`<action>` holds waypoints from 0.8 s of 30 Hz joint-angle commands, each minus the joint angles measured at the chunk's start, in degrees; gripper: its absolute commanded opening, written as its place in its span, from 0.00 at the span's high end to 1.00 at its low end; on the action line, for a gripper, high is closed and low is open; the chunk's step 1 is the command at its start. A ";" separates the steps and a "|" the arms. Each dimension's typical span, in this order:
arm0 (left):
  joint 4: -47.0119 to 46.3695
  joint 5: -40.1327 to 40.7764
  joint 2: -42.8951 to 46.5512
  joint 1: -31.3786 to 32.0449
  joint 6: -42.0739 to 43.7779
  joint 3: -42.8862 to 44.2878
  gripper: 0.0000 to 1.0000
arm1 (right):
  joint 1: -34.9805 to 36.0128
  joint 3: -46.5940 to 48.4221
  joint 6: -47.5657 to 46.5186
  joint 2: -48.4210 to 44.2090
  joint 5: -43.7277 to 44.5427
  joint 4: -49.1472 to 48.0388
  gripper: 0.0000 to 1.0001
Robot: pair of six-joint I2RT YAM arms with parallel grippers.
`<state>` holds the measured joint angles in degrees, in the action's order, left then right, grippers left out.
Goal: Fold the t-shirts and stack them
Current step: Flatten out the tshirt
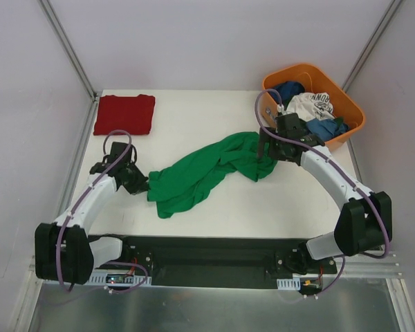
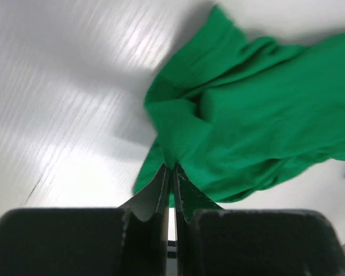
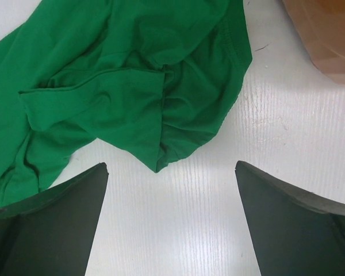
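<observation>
Basket [image 1: 306, 68] — blue garments [image 1: 288, 90], white garment [image 1: 310, 105]

T-shirts: two. Green t-shirt [image 1: 200, 173], one; dark red t-shirt [image 1: 124, 114], one.
Basket [image 1: 355, 111]: one, orange.
Garments in basket: white garment [image 1: 312, 105] with dark print, one. Blue cloth [image 1: 288, 90] shows in two patches; one piece or two, cannot tell.
Arms: two — left arm [image 1: 90, 200], right arm [image 1: 332, 169].
Grippers: two — left gripper [image 2: 169, 172], right gripper [image 3: 171, 172]; two fingers on each.
Purple cables [image 1: 115, 133]: two, one per arm.
Table [image 1: 194, 124]: one.
</observation>
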<state>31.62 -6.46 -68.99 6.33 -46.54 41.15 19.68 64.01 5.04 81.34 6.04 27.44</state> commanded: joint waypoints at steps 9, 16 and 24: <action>3.28 9.88 12.04 -0.09 2.43 14.56 1.00 | 3.78 8.05 3.31 10.49 0.90 -0.81 0.08; 2.92 21.03 14.32 -0.18 2.42 18.44 1.00 | 3.78 12.45 7.35 15.07 4.57 -0.90 0.09; 3.01 27.64 13.45 -4.66 2.33 18.44 1.00 | 3.70 18.51 10.60 20.25 5.74 -1.51 0.09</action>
<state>33.78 17.15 -55.13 3.01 -44.05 57.69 23.40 77.21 12.69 98.43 10.22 27.24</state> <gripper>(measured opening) 0.009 0.914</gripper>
